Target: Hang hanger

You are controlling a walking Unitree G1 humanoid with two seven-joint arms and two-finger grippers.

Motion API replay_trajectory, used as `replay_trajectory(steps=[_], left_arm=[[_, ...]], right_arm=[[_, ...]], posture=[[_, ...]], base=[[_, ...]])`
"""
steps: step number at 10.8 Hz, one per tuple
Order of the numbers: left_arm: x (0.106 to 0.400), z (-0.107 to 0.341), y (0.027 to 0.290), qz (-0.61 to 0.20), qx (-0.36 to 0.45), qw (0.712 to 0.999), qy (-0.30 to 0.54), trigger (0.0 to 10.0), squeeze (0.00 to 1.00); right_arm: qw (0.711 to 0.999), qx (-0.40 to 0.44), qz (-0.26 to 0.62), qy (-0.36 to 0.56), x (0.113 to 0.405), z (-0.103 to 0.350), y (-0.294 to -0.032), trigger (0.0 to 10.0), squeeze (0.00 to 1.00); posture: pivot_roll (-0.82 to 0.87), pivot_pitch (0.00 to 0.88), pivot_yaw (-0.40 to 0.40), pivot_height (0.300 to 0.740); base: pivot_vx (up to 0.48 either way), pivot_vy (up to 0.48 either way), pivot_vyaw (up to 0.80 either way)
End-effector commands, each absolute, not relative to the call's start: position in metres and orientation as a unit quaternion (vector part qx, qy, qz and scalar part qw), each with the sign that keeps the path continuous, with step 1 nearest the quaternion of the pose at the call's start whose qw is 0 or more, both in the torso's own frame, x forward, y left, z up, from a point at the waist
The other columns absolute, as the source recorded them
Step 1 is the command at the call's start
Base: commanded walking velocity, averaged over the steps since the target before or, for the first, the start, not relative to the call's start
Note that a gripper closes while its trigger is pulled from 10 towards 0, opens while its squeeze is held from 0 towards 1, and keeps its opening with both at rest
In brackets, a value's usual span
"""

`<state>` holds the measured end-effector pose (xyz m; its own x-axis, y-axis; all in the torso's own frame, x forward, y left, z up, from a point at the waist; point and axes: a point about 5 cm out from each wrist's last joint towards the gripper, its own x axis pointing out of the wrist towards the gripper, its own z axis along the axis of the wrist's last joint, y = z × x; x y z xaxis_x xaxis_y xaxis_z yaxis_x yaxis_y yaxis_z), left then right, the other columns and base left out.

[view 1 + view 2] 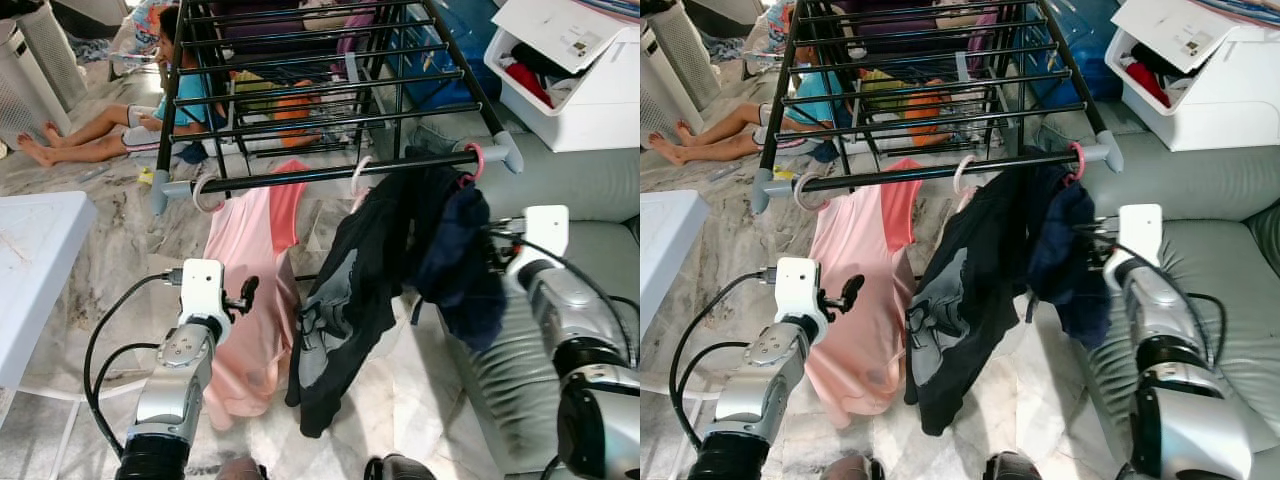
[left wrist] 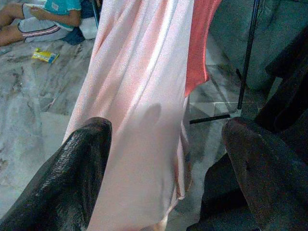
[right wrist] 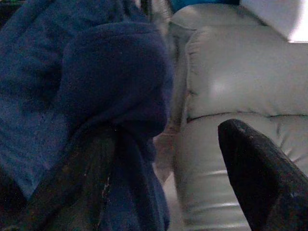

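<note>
Marble floor (image 1: 130, 250), pale and grey, runs under a big black drying rack (image 1: 320, 90) in the middle of the room. Right of the rack is a grey sofa (image 1: 590, 190) with a white box (image 1: 590, 100) full of clothes on its arm. Left of the rack is a white desk (image 1: 35, 270), and behind the rack on that side a person (image 1: 120, 120) sits on the floor.

Three hangers hook on the rack's front bar. The pink hanger (image 1: 474, 160) sits at the right end, holding a dark blue cloth (image 1: 465, 260). A white hanger (image 1: 360, 178) beside it holds a black shirt (image 1: 350, 300). Another white hanger (image 1: 205, 193) near the left end holds a pink shirt (image 1: 250, 300).

The left hand (image 2: 163, 163) is wide open, low in front of the rack, facing the pink shirt without touching it. The right hand (image 3: 163, 159) is open too, with the dark blue cloth lying against one finger (image 3: 72, 183).
</note>
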<state>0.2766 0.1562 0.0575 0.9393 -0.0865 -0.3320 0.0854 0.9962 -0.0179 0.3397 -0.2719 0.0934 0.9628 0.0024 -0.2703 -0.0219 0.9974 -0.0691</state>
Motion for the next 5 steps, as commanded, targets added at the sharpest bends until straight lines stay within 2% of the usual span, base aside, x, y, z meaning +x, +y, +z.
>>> replay_trajectory(steps=[1, 2, 4, 5], left_arm=[[0.277, 0.058, 0.160, -0.039, 0.006, 0.984, 0.174, 10.0, 0.00], [0.276, 0.058, 0.160, -0.040, 0.007, 0.984, 0.174, 10.0, 0.00], [0.275, 0.057, 0.160, -0.038, 0.005, 0.984, 0.174, 10.0, 0.00], [0.276, 0.057, 0.160, -0.042, 0.004, 0.983, 0.177, 10.0, 0.00]], right_arm=[[0.990, -0.030, 0.018, 0.137, 0.342, 0.095, -0.268, 10.0, 1.00], [0.994, -0.023, 0.030, 0.099, 0.342, 0.101, -0.266, 10.0, 1.00], [0.992, -0.118, -0.019, 0.039, 0.335, 0.108, -0.270, 10.0, 1.00], [0.991, -0.133, -0.016, 0.024, 0.332, 0.106, -0.260, 10.0, 1.00]], posture=[[0.01, 0.052, 0.047, 0.740], [0.01, 0.056, 0.047, 0.740], [0.00, 0.063, 0.044, 0.740], [0.00, 0.069, 0.050, 0.740]], base=[[0.000, 0.000, 0.00], [0.000, 0.000, 0.00], [0.000, 0.000, 0.00], [0.000, 0.000, 0.00]])
